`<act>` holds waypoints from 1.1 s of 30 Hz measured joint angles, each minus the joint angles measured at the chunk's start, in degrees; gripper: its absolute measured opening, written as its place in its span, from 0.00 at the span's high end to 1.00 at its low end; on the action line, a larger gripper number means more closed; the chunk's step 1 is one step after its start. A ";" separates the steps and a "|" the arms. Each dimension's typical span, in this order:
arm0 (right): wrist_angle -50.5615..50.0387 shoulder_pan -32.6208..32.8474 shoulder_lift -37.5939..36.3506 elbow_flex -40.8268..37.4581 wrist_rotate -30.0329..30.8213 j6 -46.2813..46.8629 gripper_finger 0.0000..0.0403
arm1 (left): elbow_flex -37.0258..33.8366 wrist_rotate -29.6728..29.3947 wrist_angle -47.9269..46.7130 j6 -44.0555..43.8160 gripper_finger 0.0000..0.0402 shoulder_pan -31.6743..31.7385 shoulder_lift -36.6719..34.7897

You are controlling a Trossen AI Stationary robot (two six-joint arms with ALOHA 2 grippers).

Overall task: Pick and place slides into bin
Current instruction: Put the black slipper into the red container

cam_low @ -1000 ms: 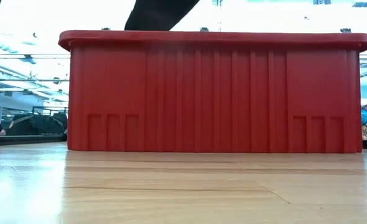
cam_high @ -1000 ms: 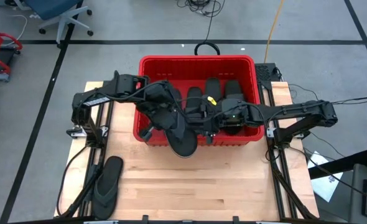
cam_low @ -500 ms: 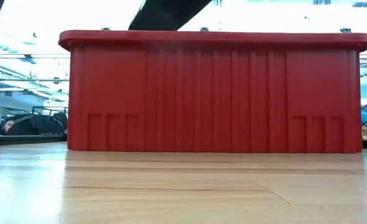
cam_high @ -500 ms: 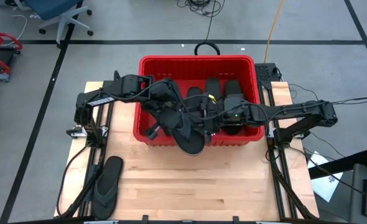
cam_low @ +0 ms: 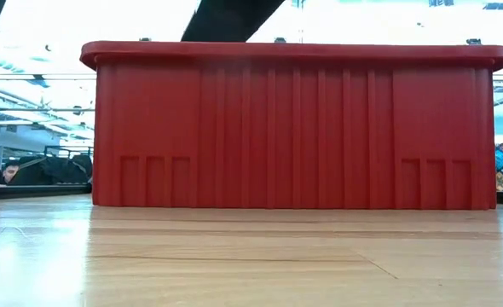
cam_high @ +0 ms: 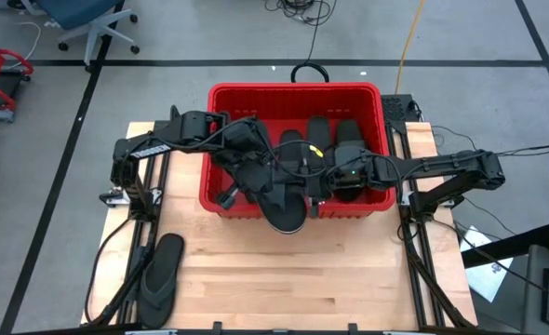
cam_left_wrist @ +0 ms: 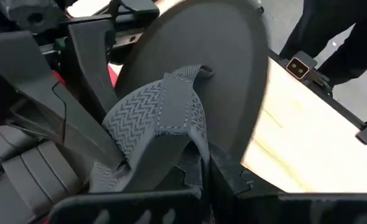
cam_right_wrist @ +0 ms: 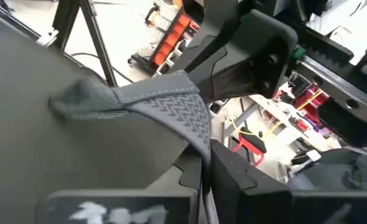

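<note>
Black rubber, the flip-flop (cam_high: 279,200) in play hangs over the near wall of the red bin (cam_high: 296,91), its long axis running from inside the basket out toward the table front, so that its rounded end juts past the rim above the wooden table (cam_high: 349,279). It sits tilted, neither down among the slides (cam_high: 335,140) already lying in the bin nor clear of the wall. In the left wrist view the herringbone thong strap (cam_left_wrist: 162,121) rises straight ahead of that arm's fingers, with the sole (cam_left_wrist: 196,74) standing beyond it.

Both arms meet at this sandal. The left gripper (cam_high: 247,167) comes in from the bin's left side and is clamped tight on the strap, carrying the weight. The right gripper (cam_high: 323,179) reaches in from the right and, in its own wrist view, has its fingers pinched together on the same strap (cam_right_wrist: 171,106), right beside the left one's hold.

So the sandal lies between the two grippers, and dropping it in likely means the left gripper letting go first and the right one alone bringing it inward.

One more flip-flop (cam_high: 160,272) lies on the table's near left corner, well apart, nearer the left arm.
</note>
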 joint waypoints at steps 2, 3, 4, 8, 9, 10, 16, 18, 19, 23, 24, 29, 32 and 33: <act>-0.13 0.00 0.02 0.00 0.10 1.11 0.98 | 0.00 0.00 -0.07 -0.47 1.00 0.00 0.00; -0.20 -0.03 0.02 0.00 0.41 1.78 0.99 | 0.00 -0.05 -0.04 -0.60 1.00 0.02 0.00; -0.32 -0.07 0.02 0.00 1.44 2.43 0.99 | 0.00 -0.41 0.00 -0.85 1.00 0.00 0.00; -1.76 -0.07 -0.24 0.00 7.73 4.29 0.99 | 0.00 -8.04 0.05 -5.59 0.97 -0.07 0.00; -2.15 -0.09 -0.31 0.00 9.47 4.33 0.99 | 0.00 -10.18 0.01 -7.21 0.96 -0.09 0.00; -2.72 -0.09 -0.31 0.00 11.38 4.28 0.99 | 0.00 -12.18 -0.16 -8.83 0.94 -0.09 -0.02; -7.43 0.00 -0.24 0.00 16.22 4.10 1.00 | 0.00 -16.09 -2.82 -14.66 0.81 -0.11 -1.12; -8.03 -0.02 -0.24 0.00 16.78 4.11 1.00 | 0.00 -16.80 -3.64 -16.31 0.75 -0.11 -1.73; -8.02 0.00 -0.24 0.00 17.65 4.11 1.00 | 0.05 -16.83 -3.72 -17.04 0.72 -0.10 -2.03; -8.50 -0.02 -0.26 0.00 19.92 3.85 1.00 | 0.04 -17.94 -5.93 -18.68 0.61 -0.09 -3.68; -8.73 -0.03 -0.25 -0.01 20.23 3.85 1.00 | 0.04 -18.88 -6.10 -19.31 0.58 -0.11 -4.25; -9.66 -1.95 -0.13 -0.02 20.99 3.05 1.00 | 0.03 -21.28 -7.52 -26.09 0.48 -1.09 -7.19; -10.72 -4.64 0.33 -0.02 20.79 3.09 1.00 | 0.11 -21.46 -7.15 -31.02 0.47 -3.44 -8.24; -11.37 -5.80 0.40 -0.07 19.69 3.23 1.00 | 0.09 -21.85 -7.28 -32.26 0.47 -4.30 -8.89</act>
